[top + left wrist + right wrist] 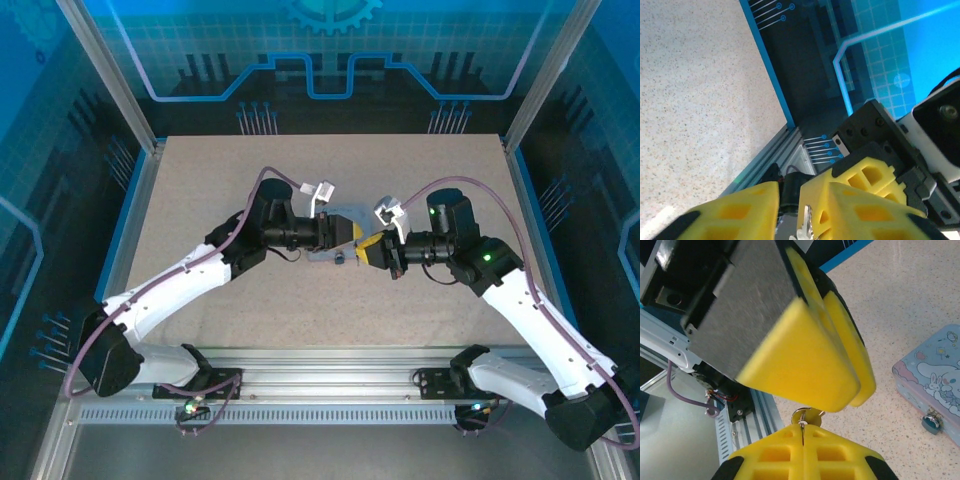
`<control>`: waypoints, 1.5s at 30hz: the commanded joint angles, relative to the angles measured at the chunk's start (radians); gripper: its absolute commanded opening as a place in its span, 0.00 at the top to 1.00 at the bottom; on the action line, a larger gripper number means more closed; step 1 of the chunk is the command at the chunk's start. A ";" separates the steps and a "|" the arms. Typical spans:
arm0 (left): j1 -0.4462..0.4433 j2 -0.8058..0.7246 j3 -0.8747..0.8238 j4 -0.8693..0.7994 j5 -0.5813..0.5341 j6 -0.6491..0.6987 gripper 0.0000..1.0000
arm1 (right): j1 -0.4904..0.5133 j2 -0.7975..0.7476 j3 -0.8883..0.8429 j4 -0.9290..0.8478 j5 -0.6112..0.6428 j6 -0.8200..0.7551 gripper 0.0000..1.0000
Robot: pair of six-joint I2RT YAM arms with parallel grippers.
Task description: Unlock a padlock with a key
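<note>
nearest the arms' bases, the right fingers (780, 437) are pressed fully together on the key (807, 416). a thin strip of its metal runs down into the seam between them, and the round head and ring stand clear above the tips.

the left fingers (800, 355) meet them tip to tip from the other side, almost on top of the key's head. in the left wrist view a sliver of silver metal lies against one finger with a narrow gap beside it. so they are nearly closed around the key, but i cannot tell whether they actually pinch it.

the key looks small, flat, stiff and very light, and its smooth metal would probably twist or slide in broad pads. the flat head is the place to hold it, squarely, with the blade left free and pointing out.

beyond the fingers the padlock (931, 422) hangs at the front edge of the pale blue cartoon tin (935, 372), just above the bench (900, 300). it is a tiny dark lock, hard and light, and it seems to dangle loosely from the tin's catch. i expect it to swing or turn away when the key pushes on it, so its body needs pinching from the sides with the keyhole left uncovered.

the tin is likely thin and light too and may skid on the speckled bench when pushed.
</note>
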 commanded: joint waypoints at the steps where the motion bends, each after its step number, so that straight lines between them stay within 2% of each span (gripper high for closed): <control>1: -0.006 0.005 0.033 -0.026 0.022 0.022 0.81 | 0.012 -0.006 0.031 -0.020 0.017 -0.017 1.00; 6: -0.006 0.004 0.042 -0.031 0.020 0.036 1.00 | 0.014 -0.010 0.023 -0.022 0.040 -0.015 1.00; 10: -0.006 0.004 0.054 -0.051 0.000 0.060 1.00 | 0.013 -0.017 0.017 -0.021 0.075 -0.008 1.00; 11: -0.005 0.005 0.055 -0.055 -0.007 0.068 1.00 | 0.012 -0.018 0.014 -0.018 0.083 -0.003 0.96; 14: -0.002 0.003 0.060 -0.067 -0.045 0.093 1.00 | 0.009 -0.029 0.000 -0.009 0.129 0.015 0.66; 17: 0.004 0.001 0.071 -0.085 -0.102 0.126 1.00 | -0.013 -0.045 -0.031 0.024 0.165 0.062 0.57; 21: 0.009 0.007 0.085 -0.103 -0.175 0.165 1.00 | -0.037 -0.062 -0.088 0.117 0.178 0.165 0.57; 29: 0.009 0.002 0.051 -0.036 -0.270 0.175 1.00 | -0.040 -0.071 -0.225 0.373 0.240 0.381 0.57; 35: 0.009 -0.033 0.005 0.018 -0.310 0.165 1.00 | -0.031 -0.064 -0.285 0.501 0.311 0.462 0.51; 38: 0.009 -0.057 -0.030 0.065 -0.321 0.149 1.00 | -0.041 -0.057 -0.297 0.564 0.251 0.534 0.52; 42: 0.006 -0.071 -0.051 0.104 -0.312 0.127 1.00 | -0.042 -0.036 -0.353 0.784 0.135 0.656 0.53; 45: 0.004 -0.085 -0.073 0.144 -0.311 0.109 1.00 | -0.037 -0.018 -0.378 0.895 0.103 0.700 0.54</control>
